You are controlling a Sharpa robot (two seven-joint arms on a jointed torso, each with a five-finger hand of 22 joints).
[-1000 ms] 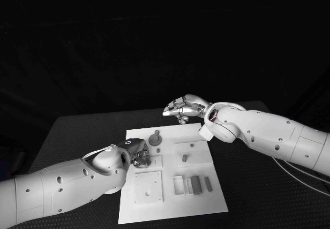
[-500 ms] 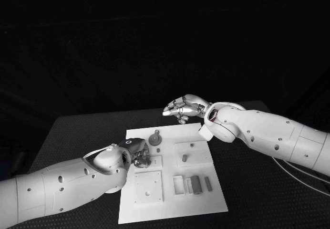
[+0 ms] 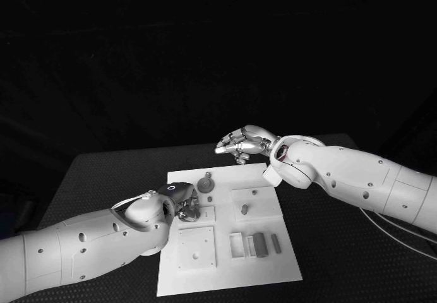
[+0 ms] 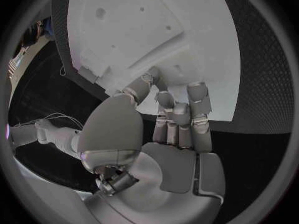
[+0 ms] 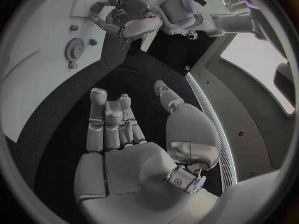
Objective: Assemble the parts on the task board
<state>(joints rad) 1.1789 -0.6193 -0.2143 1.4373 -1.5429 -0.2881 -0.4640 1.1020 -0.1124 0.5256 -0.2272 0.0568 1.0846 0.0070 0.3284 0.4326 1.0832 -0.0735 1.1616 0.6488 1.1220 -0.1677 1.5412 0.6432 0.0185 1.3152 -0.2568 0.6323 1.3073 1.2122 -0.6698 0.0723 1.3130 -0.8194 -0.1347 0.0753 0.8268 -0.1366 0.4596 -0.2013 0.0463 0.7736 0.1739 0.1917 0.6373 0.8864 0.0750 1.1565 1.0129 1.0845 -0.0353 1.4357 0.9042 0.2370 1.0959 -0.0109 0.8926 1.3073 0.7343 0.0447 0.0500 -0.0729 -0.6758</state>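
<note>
Spanning a black tabletop [image 3: 109,170], with a white task board [image 3: 228,265] lying at its middle. Bearing small grey parts [image 3: 259,244] near its far edge and middle. Pressing curled fingers down on the board's left side, left hand [image 3: 182,203]; grip uncertain. Hovering beyond the far edge, right hand [image 3: 241,144], empty, fingers loosely apart.

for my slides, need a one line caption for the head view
Left hand works at the task board while the right hand hovers beyond its far edge.

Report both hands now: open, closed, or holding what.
Left hand: over the task board, fingers curled; whether it holds a part cannot be told.
Right hand: open, holding nothing, above the table beyond the board.
</note>
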